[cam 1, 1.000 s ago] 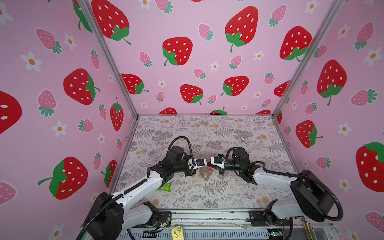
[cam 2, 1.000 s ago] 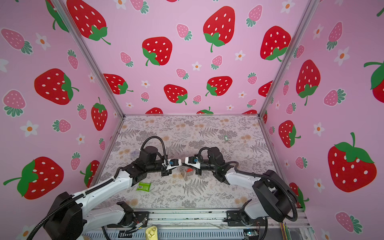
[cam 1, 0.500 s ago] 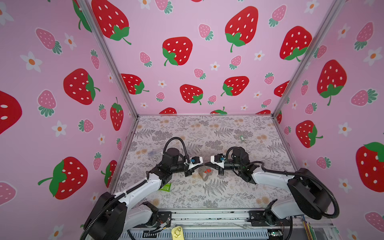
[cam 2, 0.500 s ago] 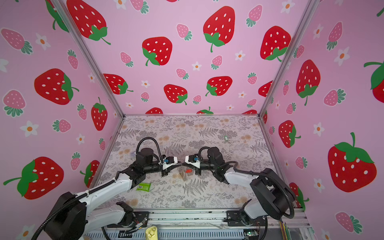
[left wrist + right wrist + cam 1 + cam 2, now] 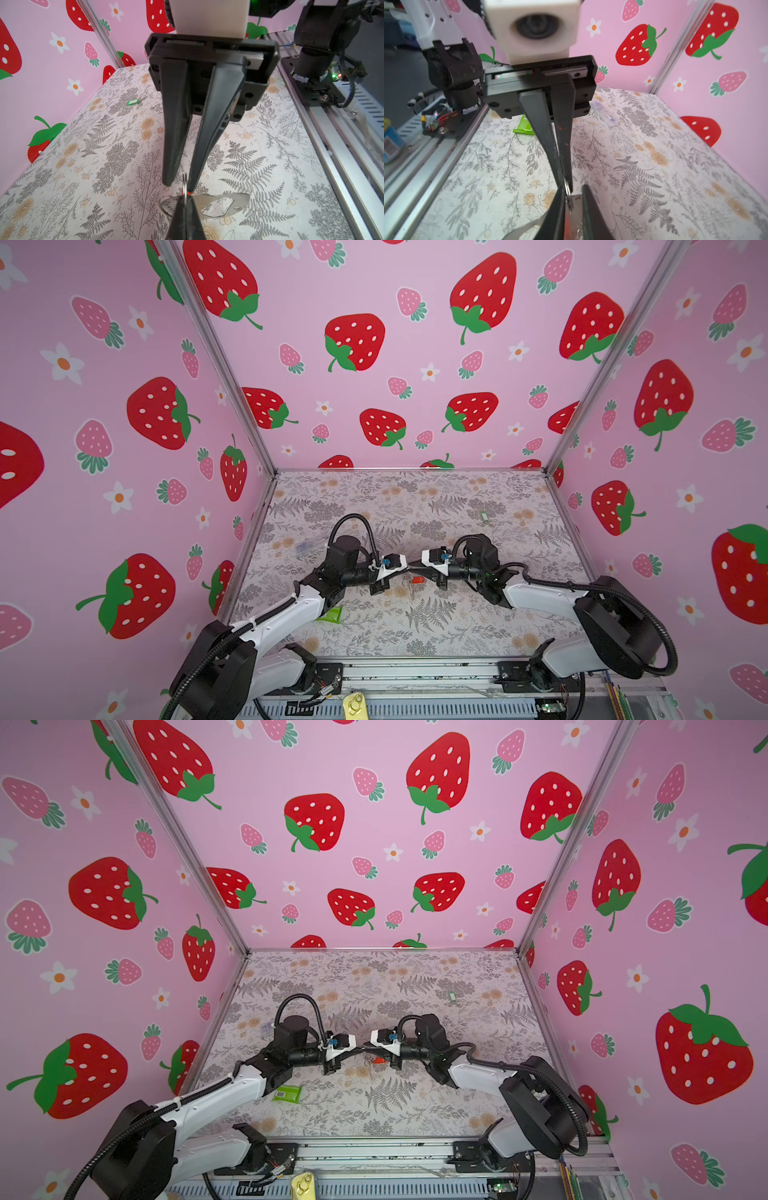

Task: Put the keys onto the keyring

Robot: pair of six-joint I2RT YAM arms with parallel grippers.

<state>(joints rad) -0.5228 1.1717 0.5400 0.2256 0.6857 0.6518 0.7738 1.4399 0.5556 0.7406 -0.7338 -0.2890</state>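
**Threading step: red-orange key [image 5: 417, 580] onto keyring [image 5: 230, 202]**

Left hand [image 5: 564, 182] clenched on metal ring [image 5: 185, 180]; right hand [image 5: 180, 183] released, jaws straddling it. Red-orange key hangs at 5 o'clock of tips; green key [image 5: 483, 515] on counter [image 5: 415, 635], 1 o'clock. Next likely: fine pinch, feeding ring round.

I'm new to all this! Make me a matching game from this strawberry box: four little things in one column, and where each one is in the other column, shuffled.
Things:
1. red-orange key
2. green key
3. green packet
4. clear case

Places, as seen in both top views:
A. back right, alone
B. front left
C. centre
D. left, farther back than the packet

Pairs: 1-C, 2-A, 3-B, 4-D
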